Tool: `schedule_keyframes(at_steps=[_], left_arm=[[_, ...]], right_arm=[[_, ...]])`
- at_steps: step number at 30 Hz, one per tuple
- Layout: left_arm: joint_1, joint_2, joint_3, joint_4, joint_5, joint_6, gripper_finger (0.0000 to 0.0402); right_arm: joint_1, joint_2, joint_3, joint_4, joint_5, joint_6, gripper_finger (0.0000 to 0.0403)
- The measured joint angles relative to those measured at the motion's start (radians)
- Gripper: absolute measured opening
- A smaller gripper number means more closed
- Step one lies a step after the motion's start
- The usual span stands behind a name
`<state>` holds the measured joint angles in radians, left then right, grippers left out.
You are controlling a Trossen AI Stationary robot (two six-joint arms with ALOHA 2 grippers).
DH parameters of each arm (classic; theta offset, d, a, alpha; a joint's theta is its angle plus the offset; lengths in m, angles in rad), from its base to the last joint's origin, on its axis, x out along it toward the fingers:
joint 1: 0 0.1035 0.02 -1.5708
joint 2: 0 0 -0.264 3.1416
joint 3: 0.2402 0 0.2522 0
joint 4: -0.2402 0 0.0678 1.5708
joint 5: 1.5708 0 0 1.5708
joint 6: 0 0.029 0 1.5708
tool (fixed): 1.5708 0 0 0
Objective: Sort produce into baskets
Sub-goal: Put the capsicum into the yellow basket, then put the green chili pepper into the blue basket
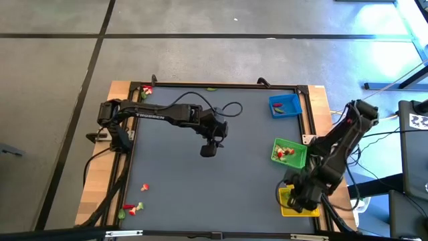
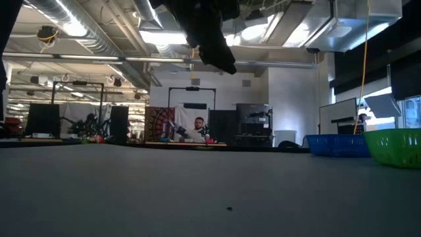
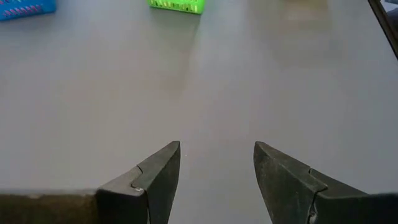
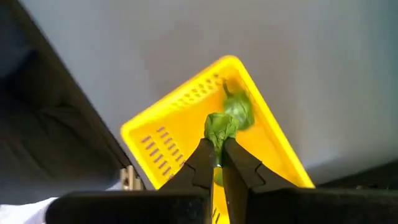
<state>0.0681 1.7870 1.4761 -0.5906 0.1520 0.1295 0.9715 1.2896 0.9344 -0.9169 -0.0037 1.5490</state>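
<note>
Grey table [image 1: 174, 167], right gripper [image 4: 219, 149] pinching green produce [image 4: 221, 127] above yellow basket [image 4: 168, 121]

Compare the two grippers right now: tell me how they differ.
The left gripper hangs over bare mat mid-table, jaws apart and empty; the right gripper is above the yellow basket at the table's right near corner, jaws shut on a green produce piece. Both are dark two-finger grippers off the table surface.
</note>
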Motion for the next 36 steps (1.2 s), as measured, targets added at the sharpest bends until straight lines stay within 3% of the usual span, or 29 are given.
schedule_keyframes(at_steps=[4,8,18,21,28,32,36], left_arm=[[0.0,0.0,0.0,0.0,0.0,0.0,0.02],[0.0,0.0,0.0,0.001,0.0,0.0,0.02],[0.0,0.0,0.0,0.0,-0.005,-0.021,0.02],[0.005,-0.007,0.0,-0.008,-0.01,-0.031,0.02],[0.019,-0.068,0.0,-0.098,-0.058,-0.074,0.02],[0.022,-0.115,0.0,-0.195,-0.166,-0.107,0.02],[0.028,-0.147,0.0,-0.306,-0.299,-0.153,0.02]], right_arm=[[0.02,0.063,0.0,0.0,-0.021,0.044,0.0015],[0.017,0.115,0.0,-0.01,-0.11,0.046,0.0034],[-0.043,0.086,0.01,-0.005,-0.144,0.019,0.0193],[-0.09,0.056,0.054,-0.001,-0.024,-0.069,0.0217],[-0.194,0.037,0.151,0.014,0.442,-0.406,0.0228],[-0.252,0.037,0.151,0.067,0.671,-0.555,0.0225],[-0.32,0.051,0.132,0.089,0.781,-0.629,0.0225]])
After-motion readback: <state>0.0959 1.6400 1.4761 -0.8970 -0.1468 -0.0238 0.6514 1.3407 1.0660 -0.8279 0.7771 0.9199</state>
